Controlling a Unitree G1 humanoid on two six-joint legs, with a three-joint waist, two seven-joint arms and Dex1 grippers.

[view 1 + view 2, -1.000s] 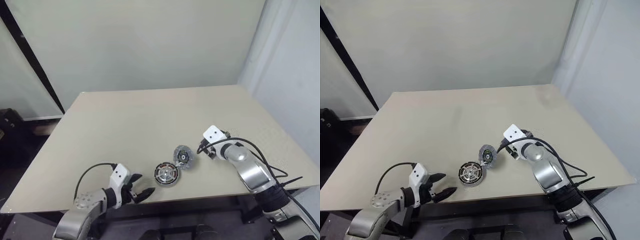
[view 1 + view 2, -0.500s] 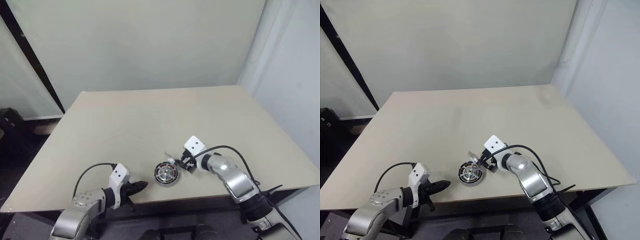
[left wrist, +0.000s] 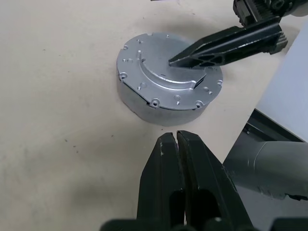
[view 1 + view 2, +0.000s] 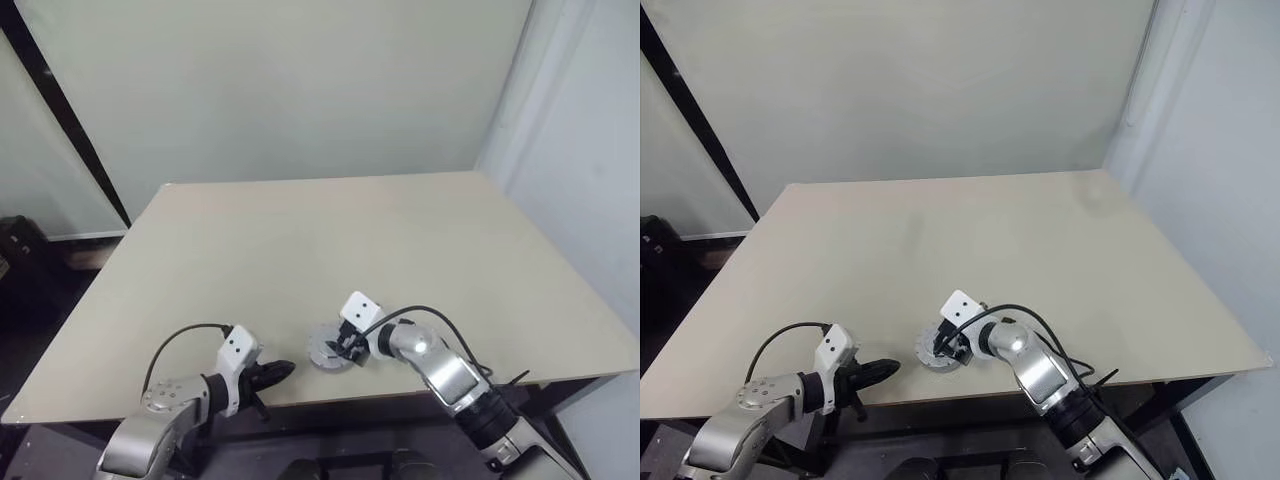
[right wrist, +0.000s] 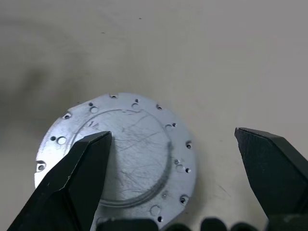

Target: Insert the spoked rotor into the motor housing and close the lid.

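Silver lid (image 3: 168,84) sits on the motor housing on the beige counter (image 4: 300,240), the wide-open right tool (image 5: 173,173) above it, the closed, empty left tool (image 3: 176,144) nearby.

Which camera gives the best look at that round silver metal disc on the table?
The left wrist view: the silver disc shows mostly, top and side wall. In the right wrist view a finger hides part of it. In the eye views it is small.

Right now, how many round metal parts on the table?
1. A silver capped disc sits near the table's front edge, between the shut left gripper and under the open right gripper. Smaller parts could be hidden behind the right gripper.
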